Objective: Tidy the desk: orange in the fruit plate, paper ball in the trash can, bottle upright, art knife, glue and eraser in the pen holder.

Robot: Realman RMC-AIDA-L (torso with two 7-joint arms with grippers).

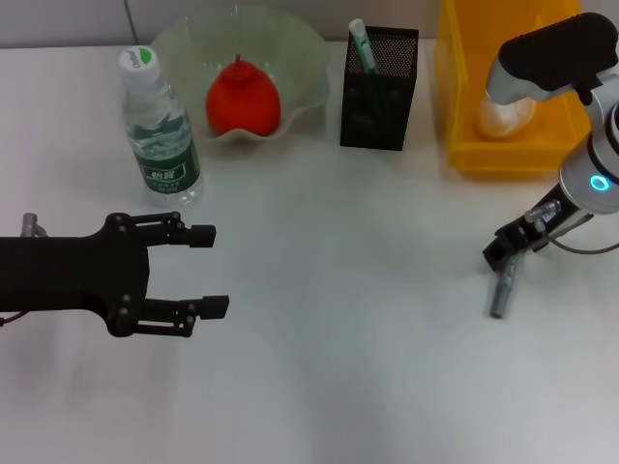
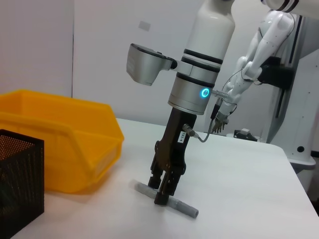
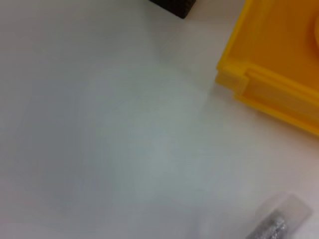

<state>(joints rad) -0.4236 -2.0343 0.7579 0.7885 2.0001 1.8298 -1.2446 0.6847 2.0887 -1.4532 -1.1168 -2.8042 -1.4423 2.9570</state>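
Head view: the right gripper (image 1: 507, 253) stands low over the grey glue (image 1: 502, 289) on the right of the white desk (image 1: 348, 367), near side of the yellow trash can (image 1: 464, 116); its jaws seem set about the stick's middle, though from here I cannot tell if they have closed. To do this step well, I judge the jaws should close squarely across the stick, lift it clear, tip it upright and carry it left to the black mesh pen holder (image 1: 379, 92), where the mint-green art knife (image 1: 361, 43) already stands. The left gripper (image 1: 208, 271) hovers idle on the near left, fingers spread with nothing between them; the bottle (image 1: 160, 130) stands upright beyond it; the orange (image 1: 244, 99) sits in the pale green fruit plate (image 1: 300, 48); a pale lump in the trash can is probably the paper ball (image 1: 503, 118); the eraser is not visible.

Left wrist view: the right gripper (image 2: 163, 191) straddles the glue (image 2: 175, 202) near its middle, tips at the tabletop; the stick lies flat; beyond the desk stand a white wall and a second white robot arm (image 2: 259, 55).

Right wrist view: only bare smooth desk, a trash can corner (image 3: 259, 74), the pen holder's base and the glue's end (image 3: 271, 229).
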